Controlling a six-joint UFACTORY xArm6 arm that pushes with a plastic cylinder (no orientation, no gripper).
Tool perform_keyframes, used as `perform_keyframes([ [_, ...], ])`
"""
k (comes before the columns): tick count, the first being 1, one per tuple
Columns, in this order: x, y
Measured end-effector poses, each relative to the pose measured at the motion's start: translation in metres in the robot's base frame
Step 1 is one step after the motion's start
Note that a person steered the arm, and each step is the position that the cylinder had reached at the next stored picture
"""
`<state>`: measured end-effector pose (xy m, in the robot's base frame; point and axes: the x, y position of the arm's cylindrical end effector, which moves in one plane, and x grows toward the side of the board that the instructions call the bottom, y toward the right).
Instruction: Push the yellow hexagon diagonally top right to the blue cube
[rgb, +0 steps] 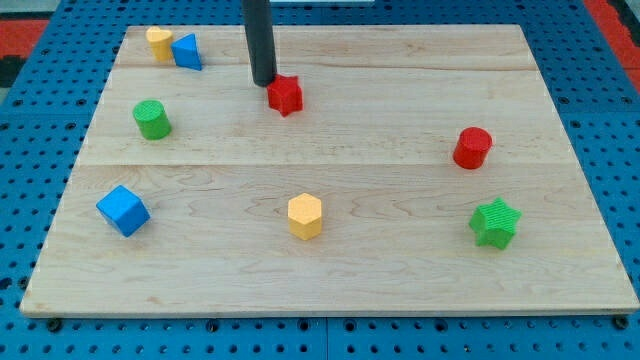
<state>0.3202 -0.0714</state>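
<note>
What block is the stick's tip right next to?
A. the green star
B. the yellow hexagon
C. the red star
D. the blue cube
C: my tip sits just at the upper left edge of the red star, near the view's top, far from the other three blocks.

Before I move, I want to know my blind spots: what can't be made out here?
- Camera view: my tip touching the red star block or not; too close to tell.
- The dark rod is cut off by the view's top.
- The yellow block at the view's top left: partly hidden by the blue triangular block.
</note>
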Motion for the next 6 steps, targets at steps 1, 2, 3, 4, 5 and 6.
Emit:
perform_keyframes([
  [1, 0.017, -0.039],
  [2, 0.067, -0.007],
  [3, 0.155, 0.093],
  [4, 0.215, 0.101],
  [5, 0.198, 0.002],
  [6, 0.147, -0.029],
])
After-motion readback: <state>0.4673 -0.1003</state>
